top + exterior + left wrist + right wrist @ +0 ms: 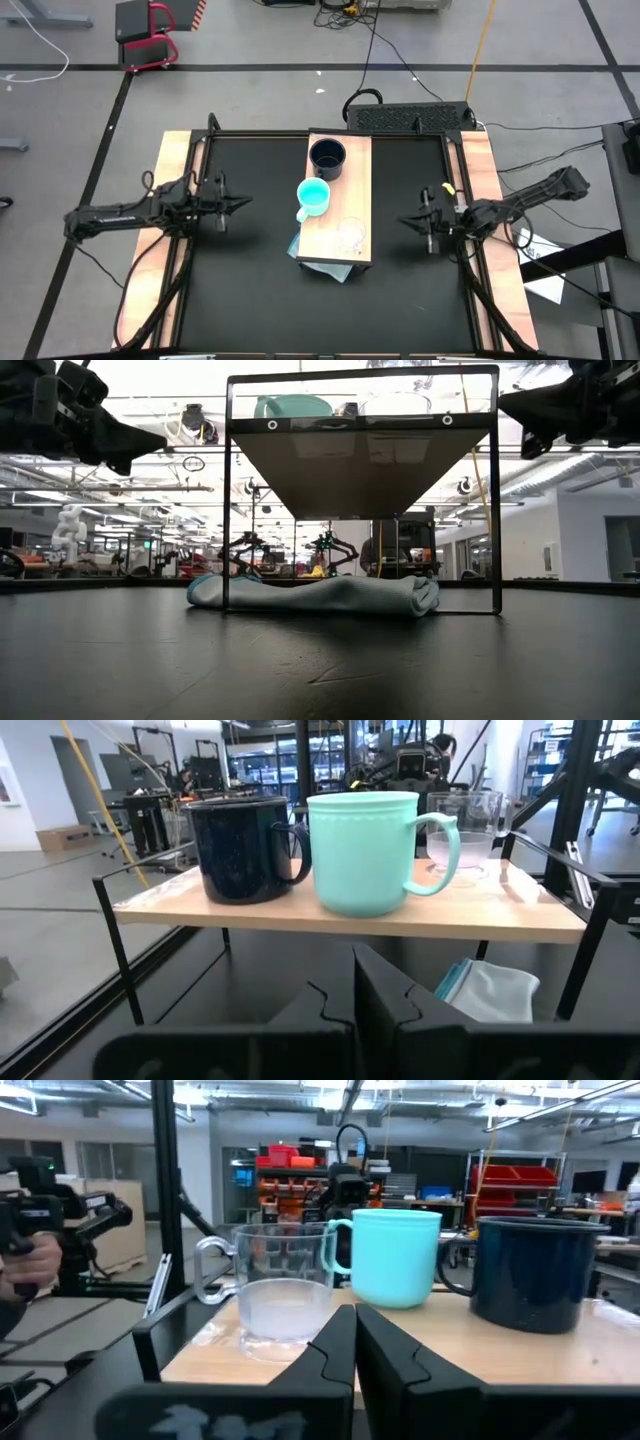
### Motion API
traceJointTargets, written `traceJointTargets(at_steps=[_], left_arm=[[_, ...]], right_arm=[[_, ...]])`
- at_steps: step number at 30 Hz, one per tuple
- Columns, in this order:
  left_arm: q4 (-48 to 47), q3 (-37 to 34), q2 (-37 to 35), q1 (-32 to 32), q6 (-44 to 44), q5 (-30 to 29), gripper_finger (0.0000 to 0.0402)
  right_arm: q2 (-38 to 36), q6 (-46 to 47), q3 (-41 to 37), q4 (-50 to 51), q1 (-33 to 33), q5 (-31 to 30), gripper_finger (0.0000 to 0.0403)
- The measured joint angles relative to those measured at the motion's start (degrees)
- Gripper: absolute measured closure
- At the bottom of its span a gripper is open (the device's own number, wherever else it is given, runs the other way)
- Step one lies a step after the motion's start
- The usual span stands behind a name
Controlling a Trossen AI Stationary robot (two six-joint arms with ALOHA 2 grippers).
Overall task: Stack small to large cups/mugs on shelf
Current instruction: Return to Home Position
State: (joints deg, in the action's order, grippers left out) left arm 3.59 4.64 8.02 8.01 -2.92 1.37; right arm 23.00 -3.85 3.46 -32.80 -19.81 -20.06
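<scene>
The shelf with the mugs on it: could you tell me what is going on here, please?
Nothing is being handled right now. Three mugs stand in a row on the shelf: glass mug, turquoise mug, navy mug. The left pincer and right pincer are both shut and empty, held clear on either side of it. A cloth lies beneath.

— Kitchen? Office?
— Neither. Open-plan robotics lab: more robot arms [330, 548] beyond the table [320, 660], shelved red storage bins [515, 1180], long ceiling light strips [565, 470], black tape lines [250, 68] across grey floor [250, 35], loose cables [390, 48].
</scene>
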Motion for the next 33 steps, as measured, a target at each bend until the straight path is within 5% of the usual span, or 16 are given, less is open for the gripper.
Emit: traceJointTargets(at_steps=[25, 33], left_arm=[[-7.72, 0.00, -4.84, 0.00, -1.04, -0.01, 0.0401], [-10.31, 0.00, -4.84, 0.00, 0.06, 0.02, 0.0401]], right_arm=[[-11.88, 4.71, -0.02, 15.93, 7.78, -0.56, 0.0403], [-12.30, 6.24, -0.02, 18.01, 8.22, 5.37, 0.0403]])
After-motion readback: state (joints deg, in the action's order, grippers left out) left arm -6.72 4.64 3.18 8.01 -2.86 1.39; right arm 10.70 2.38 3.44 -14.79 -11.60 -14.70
